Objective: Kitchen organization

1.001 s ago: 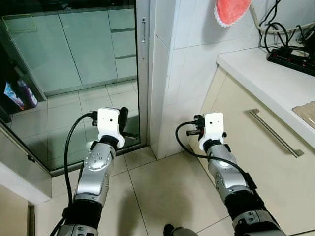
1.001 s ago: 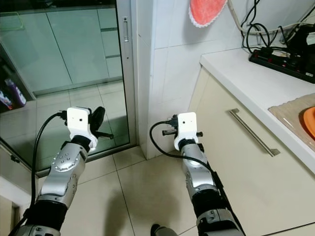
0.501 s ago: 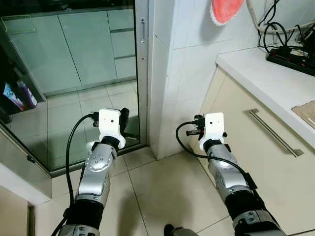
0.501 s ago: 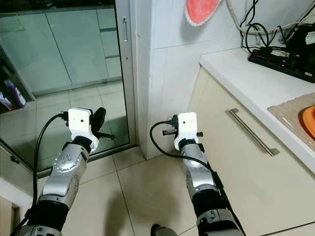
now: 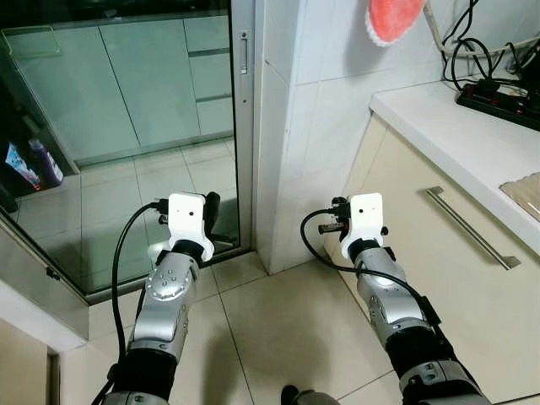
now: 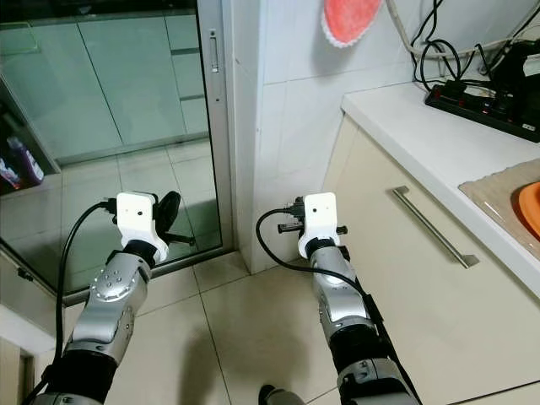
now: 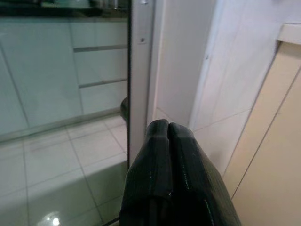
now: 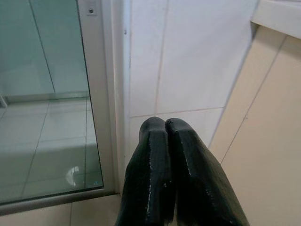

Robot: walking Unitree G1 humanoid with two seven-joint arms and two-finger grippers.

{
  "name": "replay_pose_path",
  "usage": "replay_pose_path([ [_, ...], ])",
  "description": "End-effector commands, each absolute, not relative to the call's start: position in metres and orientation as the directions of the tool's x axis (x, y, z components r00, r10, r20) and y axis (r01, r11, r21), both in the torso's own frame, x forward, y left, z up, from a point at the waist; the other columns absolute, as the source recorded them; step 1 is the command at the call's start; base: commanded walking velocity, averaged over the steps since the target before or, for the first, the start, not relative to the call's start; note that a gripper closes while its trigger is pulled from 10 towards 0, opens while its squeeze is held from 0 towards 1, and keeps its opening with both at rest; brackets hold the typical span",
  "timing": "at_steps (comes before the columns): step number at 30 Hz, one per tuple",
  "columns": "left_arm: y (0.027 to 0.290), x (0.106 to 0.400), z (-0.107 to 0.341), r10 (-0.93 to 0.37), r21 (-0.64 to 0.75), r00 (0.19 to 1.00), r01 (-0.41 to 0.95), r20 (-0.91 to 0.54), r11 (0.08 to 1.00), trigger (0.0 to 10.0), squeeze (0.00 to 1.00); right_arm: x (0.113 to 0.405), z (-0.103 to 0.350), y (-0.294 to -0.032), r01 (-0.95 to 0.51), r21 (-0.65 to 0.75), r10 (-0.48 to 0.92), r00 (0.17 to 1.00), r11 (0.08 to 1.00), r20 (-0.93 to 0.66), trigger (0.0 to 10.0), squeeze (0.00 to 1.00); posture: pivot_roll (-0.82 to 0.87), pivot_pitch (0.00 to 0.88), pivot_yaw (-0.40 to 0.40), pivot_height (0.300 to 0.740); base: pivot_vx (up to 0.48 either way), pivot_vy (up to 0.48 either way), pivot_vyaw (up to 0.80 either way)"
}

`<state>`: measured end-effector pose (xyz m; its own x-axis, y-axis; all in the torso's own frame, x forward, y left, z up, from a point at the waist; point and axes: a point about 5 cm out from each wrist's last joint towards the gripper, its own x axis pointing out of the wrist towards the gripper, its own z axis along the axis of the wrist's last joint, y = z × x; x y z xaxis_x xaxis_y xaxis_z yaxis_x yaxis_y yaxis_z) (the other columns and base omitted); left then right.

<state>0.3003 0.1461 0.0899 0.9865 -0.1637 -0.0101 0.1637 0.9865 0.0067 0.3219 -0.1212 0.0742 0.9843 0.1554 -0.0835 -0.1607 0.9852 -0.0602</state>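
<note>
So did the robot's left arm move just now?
Yes, a little. The left tool has sunk lower against the glass door's frame, which holds its place in the left eye view. The tool is shut and holds nothing.

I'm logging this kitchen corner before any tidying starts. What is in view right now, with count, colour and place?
Glass door: one, green-tinted with a silver frame, ahead on the robot's left.
Tiled wall corner: one, white, straight ahead.
Pink cloth: one, hanging high on the wall.
Countertop: one, white, on the right.
Power strip: one, black, with cables, at the back of the countertop.
Cabinet handle: one, silver, on the beige cabinet front.
Mat: one, tan, at the countertop's edge.
Left gripper: black fingers shut, held low before the door.
Right gripper: black fingers shut, near the wall corner.
</note>
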Motion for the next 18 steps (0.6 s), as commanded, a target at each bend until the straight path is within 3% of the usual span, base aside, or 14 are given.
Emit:
replay_pose_path([
  [1,0.1483,0.2981,0.0905,-0.147,0.011,0.989,0.148,-0.012,0.989,10.0,0.00,0.3241,0.0775,-0.1188,-0.172,-0.105,0.165,0.984,0.979,-0.074,10.0,0.00,0.02,0.000,-0.014,0.736,0.000,0.000,0.00],
  [8,0.1502,0.2959,0.0886,-0.131,0.015,0.991,0.131,-0.021,0.991,10.0,0.00,0.3240,0.0770,-0.1175,-0.177,-0.107,0.169,0.982,0.978,-0.081,10.0,0.00,0.03,0.000,-0.018,0.736,0.000,0.000,0.00],
  [18,0.1453,0.2967,0.0923,-0.174,0.004,0.985,0.174,-0.008,0.985,10.0,0.00,0.3217,0.0746,-0.1149,-0.194,-0.081,0.186,0.977,0.978,-0.101,10.0,0.00,0.02,0.000,-0.014,0.736,0.000,-0.048,-0.57],
])
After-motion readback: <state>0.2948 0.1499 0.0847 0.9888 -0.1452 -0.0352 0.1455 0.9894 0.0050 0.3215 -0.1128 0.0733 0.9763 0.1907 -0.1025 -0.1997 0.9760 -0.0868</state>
